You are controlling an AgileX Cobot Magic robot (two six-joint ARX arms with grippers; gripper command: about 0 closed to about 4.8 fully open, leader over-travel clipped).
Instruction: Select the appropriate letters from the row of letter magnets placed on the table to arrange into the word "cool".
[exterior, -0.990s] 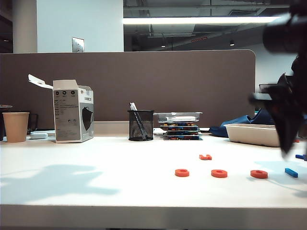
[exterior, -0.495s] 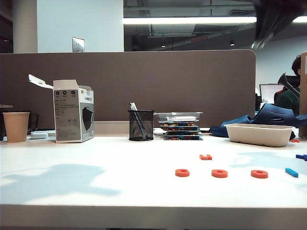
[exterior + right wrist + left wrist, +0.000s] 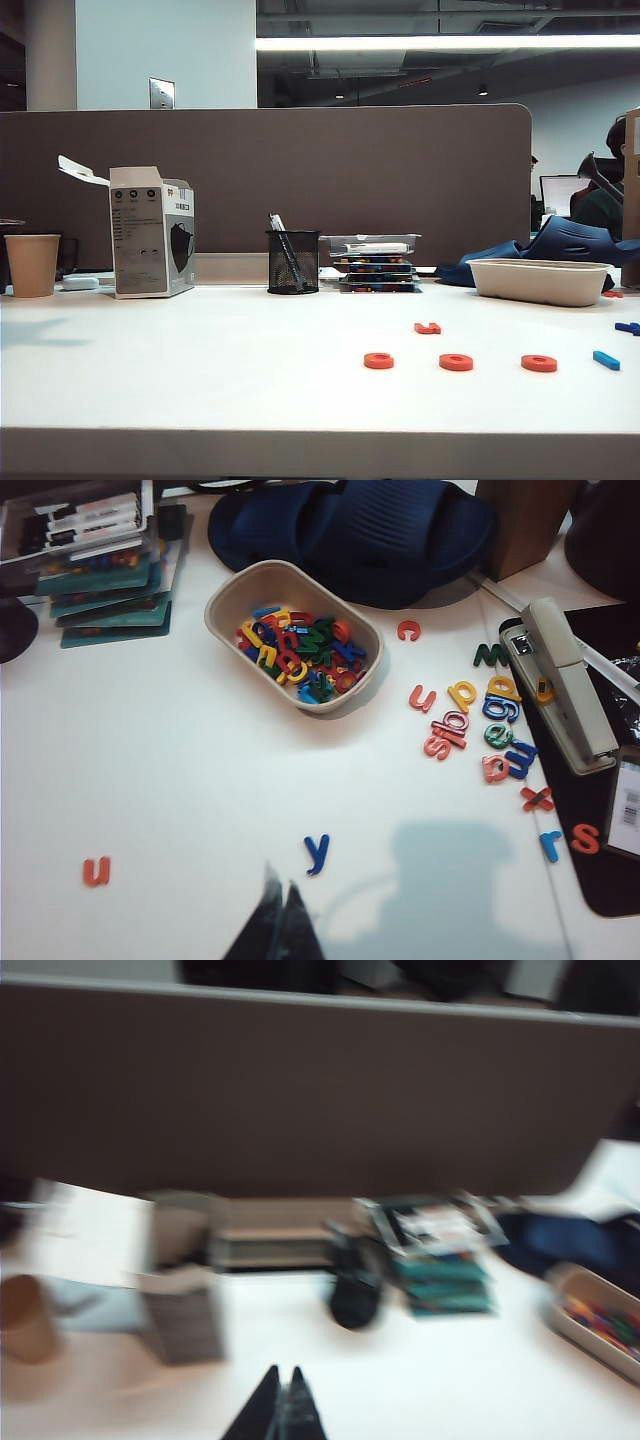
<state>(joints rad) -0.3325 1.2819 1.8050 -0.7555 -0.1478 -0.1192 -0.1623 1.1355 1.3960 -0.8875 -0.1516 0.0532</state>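
Observation:
On the white table (image 3: 200, 380) three orange-red ring letters (image 3: 379, 360) (image 3: 456, 362) (image 3: 539, 363) lie in a row, with a bright-blue bar letter (image 3: 606, 359) at its right end. An orange-red hook-shaped "u" (image 3: 428, 327) (image 3: 96, 870) lies behind the row. A darker blue "y" (image 3: 628, 327) (image 3: 317, 853) lies at the far right. Neither gripper shows in the exterior view. My left gripper (image 3: 283, 1375) is shut and empty above the table, in a blurred picture. My right gripper (image 3: 280, 890) is almost shut, just short of the "y".
A paper cup (image 3: 32, 264), a carton (image 3: 152, 232), a mesh pen holder (image 3: 293, 261) and stacked cases (image 3: 375, 262) line the partition. A beige bowl of letters (image 3: 223, 595) stands at the back right, beside a blue slipper (image 3: 350, 525), loose letters (image 3: 470, 720) and a stapler (image 3: 565, 685).
The right arm, dark and blurred at the exterior view's right edge a second ago, has risen out of that view. The shadow on the left of the table has shrunk away. The letters have not moved.

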